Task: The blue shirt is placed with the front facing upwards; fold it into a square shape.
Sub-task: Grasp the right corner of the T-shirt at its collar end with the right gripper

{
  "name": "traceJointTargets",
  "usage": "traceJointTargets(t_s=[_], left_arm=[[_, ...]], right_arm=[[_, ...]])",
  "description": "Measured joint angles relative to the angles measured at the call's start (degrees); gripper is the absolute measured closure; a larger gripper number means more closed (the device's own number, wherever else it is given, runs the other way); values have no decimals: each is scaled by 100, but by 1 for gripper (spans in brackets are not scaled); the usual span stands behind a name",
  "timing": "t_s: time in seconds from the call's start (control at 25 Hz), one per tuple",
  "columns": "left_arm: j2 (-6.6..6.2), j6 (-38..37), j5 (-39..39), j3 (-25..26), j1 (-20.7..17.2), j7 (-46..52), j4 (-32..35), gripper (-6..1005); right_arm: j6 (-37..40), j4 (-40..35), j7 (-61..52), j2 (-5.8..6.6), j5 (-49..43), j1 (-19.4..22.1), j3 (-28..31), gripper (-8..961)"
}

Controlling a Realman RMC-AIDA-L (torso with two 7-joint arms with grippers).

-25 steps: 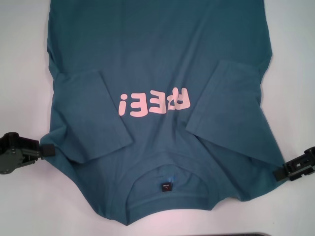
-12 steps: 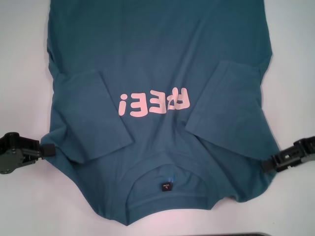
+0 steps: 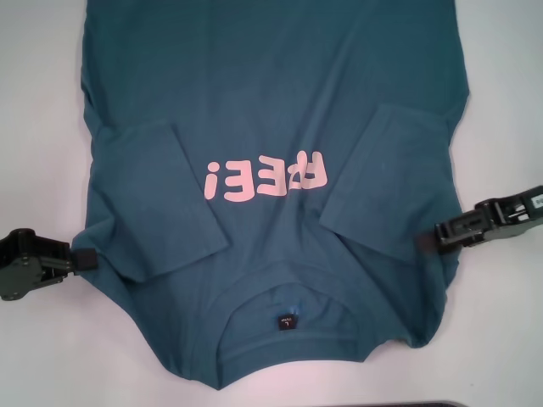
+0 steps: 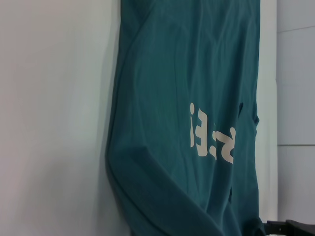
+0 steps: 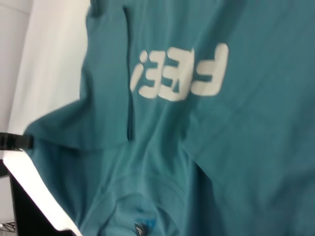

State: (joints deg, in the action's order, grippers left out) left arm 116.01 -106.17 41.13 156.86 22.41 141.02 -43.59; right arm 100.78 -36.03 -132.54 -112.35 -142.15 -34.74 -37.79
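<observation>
Both sleeves of the blue shirt (image 3: 280,127) are folded in; body folds remain, with left claw (image 3: 85,257) and right claw (image 3: 422,242) at its side edges, grip state unclear.

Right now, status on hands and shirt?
Left hand at shirt's left edge. Right hand over right shoulder area. Blue shirt flat, both sleeves folded in. Nothing obstructing.

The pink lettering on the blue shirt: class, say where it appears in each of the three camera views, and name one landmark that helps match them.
Head view: pink lettering sits mid-picture on the blue shirt, between the two folded-in sleeves.
Left wrist view: lettering lies right of centre, partly hidden by a fold.
Right wrist view: lettering is in the upper middle.
Shared landmark: the black neck label, seen in the head and right wrist views only.
</observation>
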Motion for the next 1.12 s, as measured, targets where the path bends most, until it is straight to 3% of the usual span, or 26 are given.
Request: traceJointTargets(t_s=[0.36, 1.12], left_arm=[[0, 6, 0, 3, -8, -13, 9, 971], [-5, 28, 0, 8, -32, -14, 8, 971]], right_arm=[[-14, 109, -8, -51, 39, -50, -47, 215], [643, 54, -263, 455, -40, 258, -46, 215]])
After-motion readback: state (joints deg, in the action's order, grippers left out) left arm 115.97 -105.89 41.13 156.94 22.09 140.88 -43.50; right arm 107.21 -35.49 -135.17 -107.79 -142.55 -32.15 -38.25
